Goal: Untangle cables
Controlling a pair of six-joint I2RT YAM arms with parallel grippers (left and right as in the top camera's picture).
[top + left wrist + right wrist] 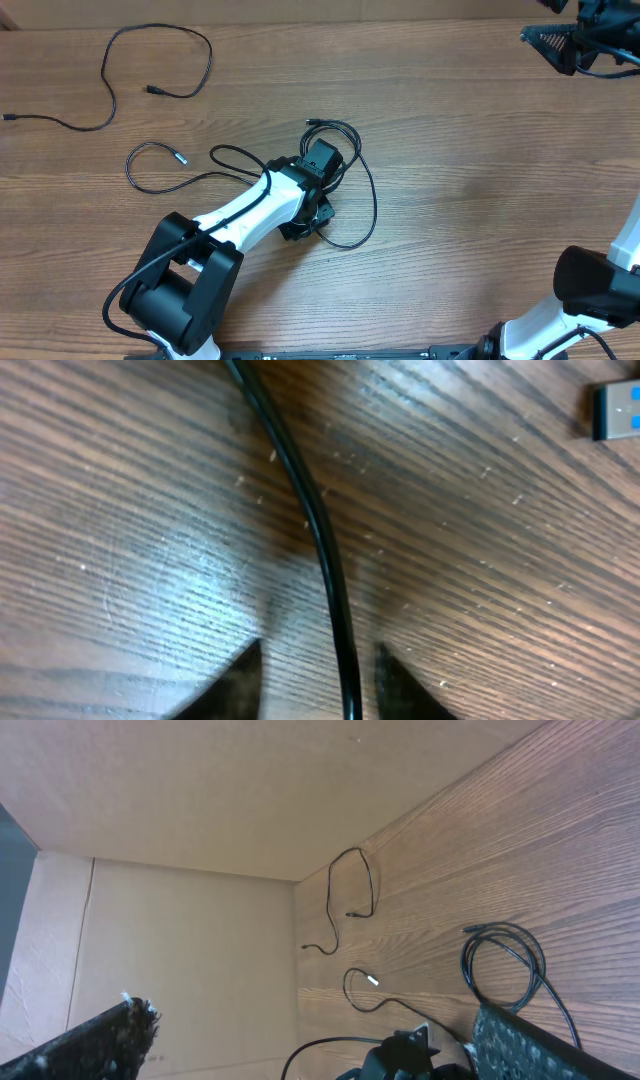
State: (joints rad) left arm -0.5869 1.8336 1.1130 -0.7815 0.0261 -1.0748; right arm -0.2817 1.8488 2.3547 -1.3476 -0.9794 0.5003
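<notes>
The left gripper's (320, 682) jaws stood slightly apart astride one cable (318, 525) of the tangle (337, 125) at centre frame, not visibly pinching it. The step looked like grasping a strand, and the next move would need a firm pinch, then a pull clear. The right gripper (320, 1045) gaped wide.

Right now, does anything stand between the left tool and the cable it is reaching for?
Nothing visible. The cable runs between the fingers of the left tool, lying on the table; a plug lies well aside.
</notes>
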